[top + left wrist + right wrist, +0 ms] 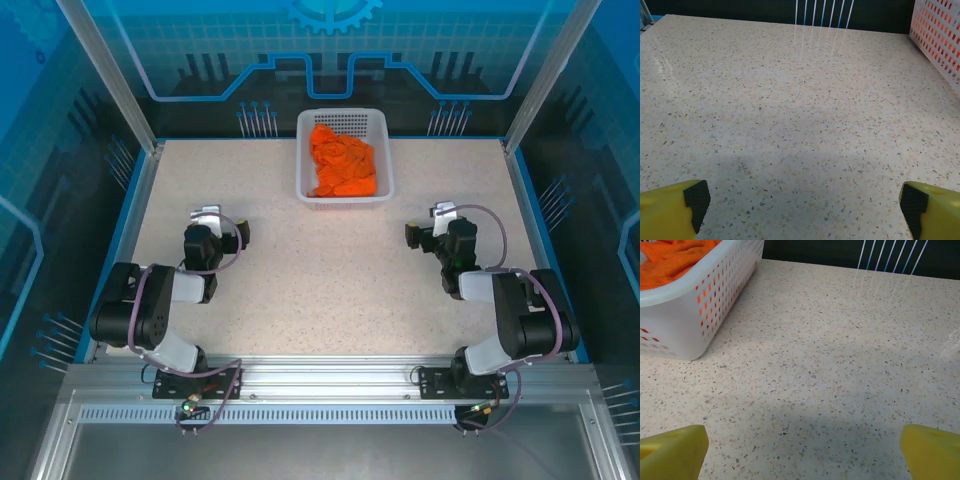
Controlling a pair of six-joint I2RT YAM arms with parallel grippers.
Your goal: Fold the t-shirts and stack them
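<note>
The bright orange t-shirts [342,162] lie crumpled together in a white perforated basket [302,160] at the back middle of the table. My left gripper [212,218] hovers low over the bare tabletop, left and nearer than the basket. It is open, its yellow fingers [670,210] wide apart around nothing [805,207]. The basket's wall [940,40] shows orange through its holes. My right gripper [438,220] mirrors it on the right side, open and holding nothing [805,450]. In the right wrist view the t-shirts [675,255] fill the basket [705,305] ahead and to the left.
The speckled tabletop [320,270] stretches between both arms and the basket. Blue-edged walls and metal posts [110,80] ring the table. White prongs [822,12] stand along the back edge.
</note>
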